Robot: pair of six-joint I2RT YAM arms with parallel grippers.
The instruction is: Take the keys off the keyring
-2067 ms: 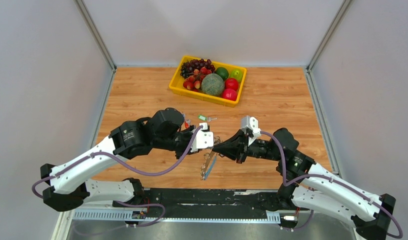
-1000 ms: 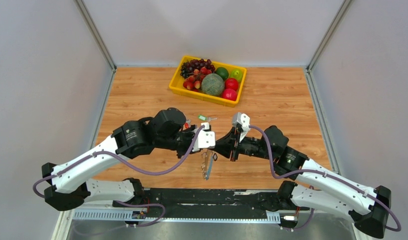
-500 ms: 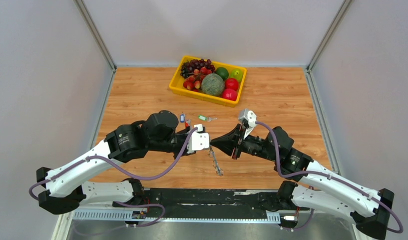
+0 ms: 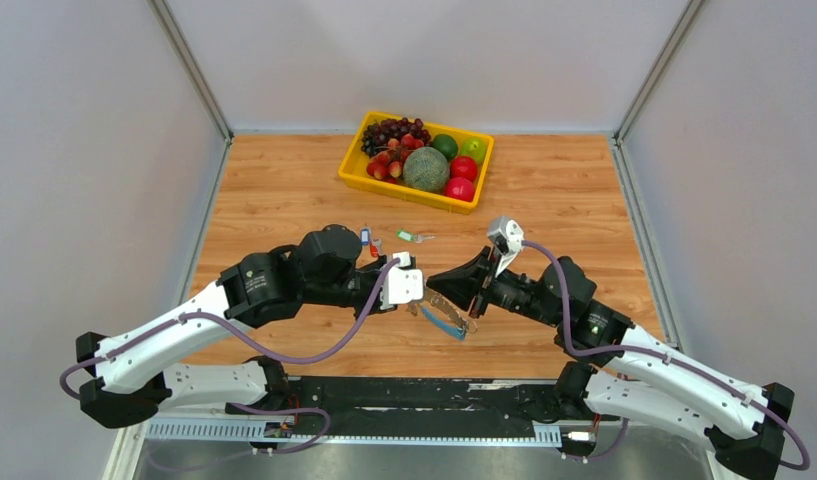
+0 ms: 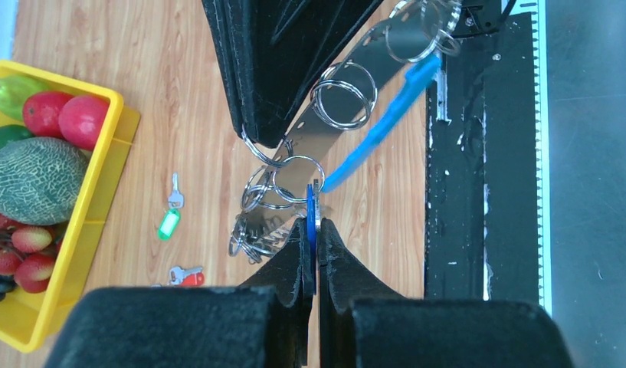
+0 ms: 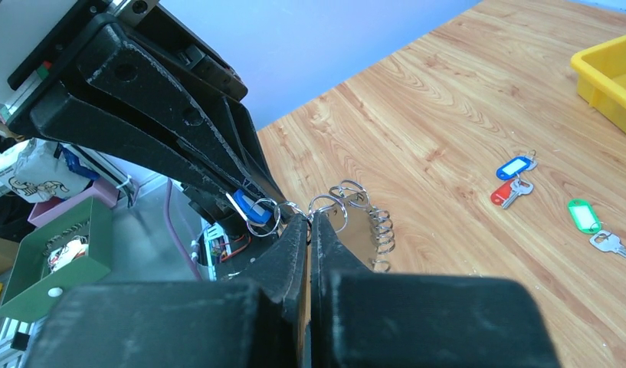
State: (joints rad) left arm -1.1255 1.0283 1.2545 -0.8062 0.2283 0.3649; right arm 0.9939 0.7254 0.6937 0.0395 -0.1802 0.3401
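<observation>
Shiny metal keyring (image 5: 375, 50) with polished split rings, blue plastic key (image 5: 313, 211), matt black left gripper (image 5: 316, 226), grained wooden table (image 5: 179, 92)

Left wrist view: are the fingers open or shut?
Shut. The left gripper has its fingers pressed together on a thin blue key tag, seen edge-on, beside the keyring.

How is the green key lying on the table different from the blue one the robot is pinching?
The green plastic-tagged key lies flat and loose on the wooden table; the blue plastic-tagged key is clamped edge-on in the left pincer. The green one is off the grey-and-blue strip keyring; the blue one seems hooked onto it. Both are small tags.
</observation>
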